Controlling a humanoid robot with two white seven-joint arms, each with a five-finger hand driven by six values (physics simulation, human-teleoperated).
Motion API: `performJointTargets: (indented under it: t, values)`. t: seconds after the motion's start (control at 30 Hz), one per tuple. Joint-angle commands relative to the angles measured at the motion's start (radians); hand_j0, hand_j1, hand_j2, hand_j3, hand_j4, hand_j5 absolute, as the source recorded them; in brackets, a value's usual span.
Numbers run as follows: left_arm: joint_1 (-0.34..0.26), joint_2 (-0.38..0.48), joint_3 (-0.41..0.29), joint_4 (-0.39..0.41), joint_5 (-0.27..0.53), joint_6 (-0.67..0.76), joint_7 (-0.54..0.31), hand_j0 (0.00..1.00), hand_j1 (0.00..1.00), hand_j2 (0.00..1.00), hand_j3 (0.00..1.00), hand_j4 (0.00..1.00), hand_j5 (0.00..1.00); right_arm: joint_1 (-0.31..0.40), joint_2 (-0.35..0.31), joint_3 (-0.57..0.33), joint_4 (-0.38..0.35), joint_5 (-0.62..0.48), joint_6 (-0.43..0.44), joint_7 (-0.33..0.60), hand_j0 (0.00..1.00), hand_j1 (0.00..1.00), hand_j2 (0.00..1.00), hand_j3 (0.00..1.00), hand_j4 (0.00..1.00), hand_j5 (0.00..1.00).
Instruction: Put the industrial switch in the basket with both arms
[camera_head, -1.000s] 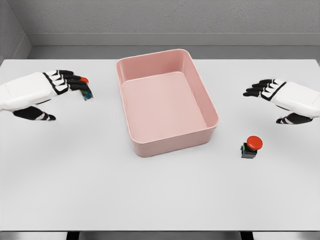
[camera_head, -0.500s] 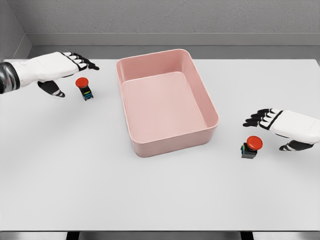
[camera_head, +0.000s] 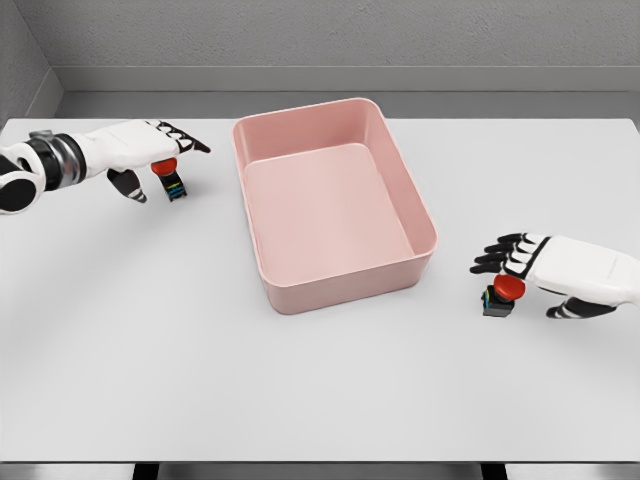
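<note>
White table (camera_head: 320, 400) bears a pink rectangular plastic basket (camera_head: 420, 262) at centre, nothing in it; right hand (camera_head: 545, 265) hovers directly over the near red-capped industrial switch (camera_head: 503, 294), fingers spread, holding nothing, the cap just beneath its fingertips; left hand (camera_head: 140, 148) likewise extended and ungripped above the far red-capped switch (camera_head: 170, 178); each switch stands upright, clear of the basket, nearest its own hand; basket lies inboard of both.

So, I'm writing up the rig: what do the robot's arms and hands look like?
Both hands are white-shelled with black finger joints and black thumbs. The left hand shows a grey and black ringed wrist behind it. The right hand has a smooth white back.
</note>
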Motion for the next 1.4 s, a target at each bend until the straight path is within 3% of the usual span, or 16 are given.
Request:
performJointTargets:
  t: [0.0, 0.2, 0.47, 0.73, 1.03, 1.2, 1.37]
  values:
    - [0.000, -0.009, -0.002, 0.021, -0.010, 0.002, 0.001, 1.00, 1.00, 1.00, 1.00, 1.00, 1.00, 0.000, -0.002, 0.001, -0.010, -0.006, 0.001, 0.001, 1.00, 1.00, 1.00, 1.00, 1.00, 1.00]
    - [-0.006, -0.065, -0.002, 0.108, -0.022, 0.002, 0.001, 0.99, 0.99, 0.99, 0.99, 0.99, 0.99, -0.005, 0.015, 0.000, -0.005, -0.006, 0.001, 0.006, 1.00, 1.00, 1.00, 1.00, 1.00, 1.00]
    - [-0.008, -0.073, -0.005, 0.120, -0.059, 0.002, 0.003, 0.88, 0.88, 0.88, 0.88, 0.88, 0.88, -0.006, 0.057, 0.001, 0.018, 0.005, 0.001, 0.010, 1.00, 1.00, 1.00, 1.00, 1.00, 1.00]
    - [-0.009, -0.095, -0.007, 0.152, -0.082, 0.004, 0.004, 0.87, 0.87, 0.87, 0.87, 0.87, 0.87, -0.002, 0.066, 0.001, 0.047, 0.032, 0.001, 0.010, 1.00, 1.00, 1.00, 1.00, 1.00, 1.00]
    - [-0.009, -0.101, -0.008, 0.171, -0.111, 0.025, 0.006, 0.80, 0.80, 0.80, 0.80, 0.80, 0.80, -0.002, 0.087, 0.001, 0.061, 0.061, 0.001, 0.012, 1.00, 1.00, 1.00, 1.00, 1.00, 1.00]
    - [-0.009, -0.101, -0.008, 0.179, -0.114, 0.025, 0.006, 0.78, 0.78, 0.78, 0.78, 0.78, 0.78, 0.000, 0.093, 0.000, 0.061, 0.092, 0.001, 0.010, 0.86, 0.86, 0.86, 0.86, 0.86, 0.86]
    - [-0.008, -0.111, -0.008, 0.182, -0.115, 0.025, 0.008, 0.76, 0.76, 0.76, 0.76, 0.76, 0.76, 0.002, 0.093, -0.002, 0.059, 0.095, 0.001, 0.010, 0.80, 0.80, 0.80, 0.80, 0.80, 0.80]
